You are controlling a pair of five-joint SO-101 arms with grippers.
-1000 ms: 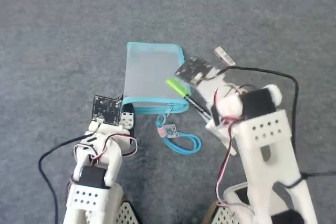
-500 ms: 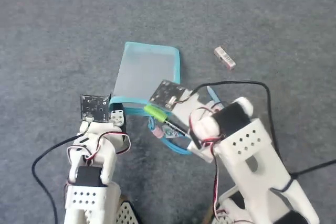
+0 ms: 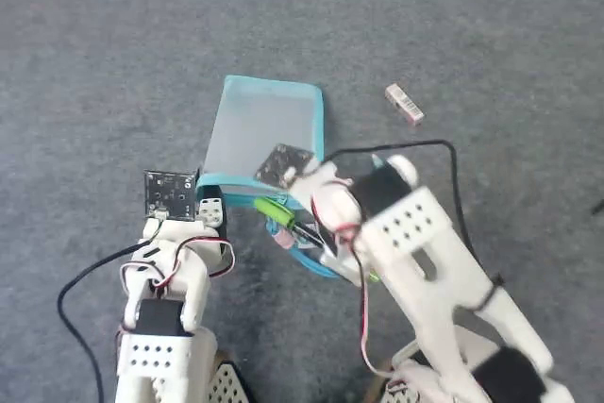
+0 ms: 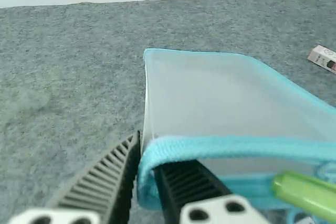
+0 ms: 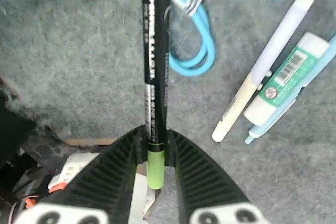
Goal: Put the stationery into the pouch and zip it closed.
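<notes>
High view has the pouch [image 3: 267,125] at mid-frame on the carpet [image 3: 104,82], with its zip edge along the side nearest the arms. The left gripper [image 3: 218,203] sits at the pouch's lower-left corner. The left wrist view shows its jaws nipped tight on the blue lip [image 4: 220,148], holding it up.

The right gripper [image 5: 156,148] is clamped on the pen [image 3: 276,209] near its tail, with most of the barrel sticking out ahead of the jaws. The pen lies on a slant, green cap toward the upper left and black barrel running to the lower right into the gripper. The cap sits just at the zip edge, right of the left gripper and above the strap [image 3: 326,261]. Whether the cap is already under the lip cannot be told.

The mouth lies ahead of the cap, along the pen's own axis. Judging from that, the next move is a push along that line into the pouch while the left gripper holds the lip.

A box [image 3: 404,104] lies at upper right, well apart from the pouch. A pale pen [image 5: 265,64] and a white tube [image 5: 286,77] lie side by side on the carpet near the strap.
</notes>
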